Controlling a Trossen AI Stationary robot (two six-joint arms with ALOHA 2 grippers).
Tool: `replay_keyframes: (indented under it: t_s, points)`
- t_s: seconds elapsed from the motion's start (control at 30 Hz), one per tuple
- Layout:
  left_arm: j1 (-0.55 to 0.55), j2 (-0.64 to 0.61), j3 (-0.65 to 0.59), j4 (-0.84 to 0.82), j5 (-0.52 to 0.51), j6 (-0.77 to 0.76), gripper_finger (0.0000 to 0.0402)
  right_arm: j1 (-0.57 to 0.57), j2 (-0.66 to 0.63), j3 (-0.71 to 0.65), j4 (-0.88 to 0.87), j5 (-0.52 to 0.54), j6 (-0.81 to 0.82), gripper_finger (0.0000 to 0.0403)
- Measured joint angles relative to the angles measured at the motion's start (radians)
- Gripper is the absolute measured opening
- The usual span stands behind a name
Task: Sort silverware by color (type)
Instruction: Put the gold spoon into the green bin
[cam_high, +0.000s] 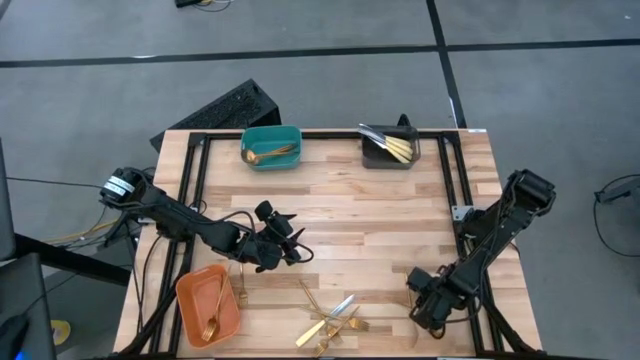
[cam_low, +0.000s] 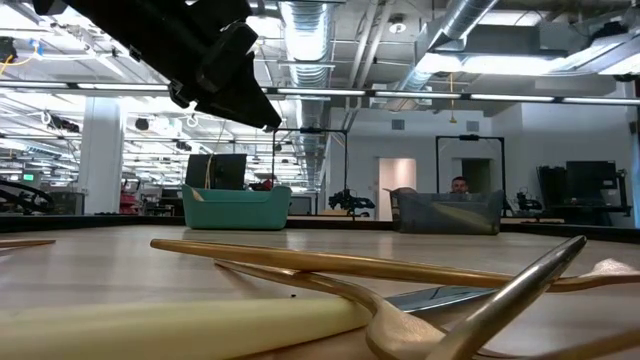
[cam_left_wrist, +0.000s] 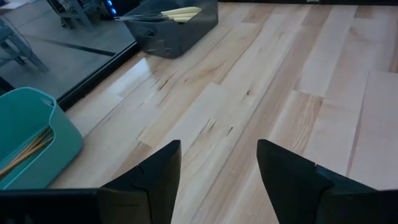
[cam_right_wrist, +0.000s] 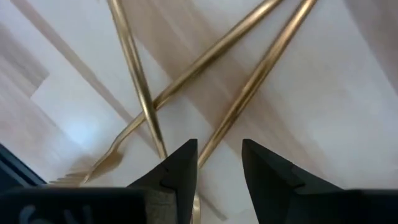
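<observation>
Right wrist view shows the right end effector (cam_right_wrist: 219, 163) open over crossed gold silverware (cam_right_wrist: 205, 59), so closing may snag two pieces; left end effector (cam_left_wrist: 217, 165) hovers open.

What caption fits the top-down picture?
Two robot arms over a wooden table; gold cutlery piled between them.

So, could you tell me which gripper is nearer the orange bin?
Left. The left gripper hovers open just beside the orange bin; the right gripper sits across the table, beyond the loose silverware.
</observation>
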Motion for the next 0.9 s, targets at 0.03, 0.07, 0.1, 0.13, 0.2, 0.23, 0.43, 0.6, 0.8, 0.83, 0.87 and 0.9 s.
replay_keyframes:
  t_s: [0.03,0.07,0.1,0.13,0.2,0.23,0.43,0.6,0.8,0.83,0.87,0.9]
  points:
    - [0.0,0.0,0.0,0.0,0.0,0.0,0.0199,0.0,0.002,0.0,0.007,0.001,0.0,0.0152]
    - [0.0,0.0,0.0,0.0,0.0,0.0,0.0199,0.0,0.01,0.001,0.016,0.002,0.0,0.0152]
    - [0.0,0.0,0.0,0.0,0.0,0.0,0.0199,0.0,0.018,0.002,0.023,0.003,0.0,0.0152]
    - [0.0,0.0,0.0,0.0,0.0,0.0,0.0199,0.0,0.028,0.002,0.023,0.004,0.0,0.0152]
    - [0.0,0.0,0.0,-0.001,0.001,0.0,0.0199,-0.007,0.053,0.002,0.023,0.004,0.006,0.0152]
    - [0.0,0.0,0.0,-0.001,0.003,0.0,0.0199,-0.012,0.07,0.002,0.023,-0.001,0.013,0.0152]
    - [0.0,0.0,0.0,-0.006,0.01,0.039,0.0199,-0.06,0.144,0.012,-0.016,-0.034,0.009,0.0136]
    - [0.0,0.0,0.0,-0.01,0.01,0.045,0.0199,-0.095,0.135,0.009,-0.084,-0.02,-0.031,0.0072]
    - [0.0,0.0,0.0,-0.01,0.013,0.064,0.0199,-0.136,0.041,-0.007,-0.192,0.317,-0.083,0.003]
    - [0.0,0.0,0.0,-0.01,0.022,0.06,0.0199,-0.144,0.024,-0.006,-0.192,0.366,-0.083,0.003]
    - [0.0,0.0,0.0,-0.011,0.032,0.056,0.0199,-0.15,0.008,-0.002,-0.199,0.397,-0.083,0.003]
    - [0.0,0.0,0.0,-0.01,0.041,0.055,0.0199,-0.15,-0.005,-0.003,-0.205,0.426,-0.082,0.003]
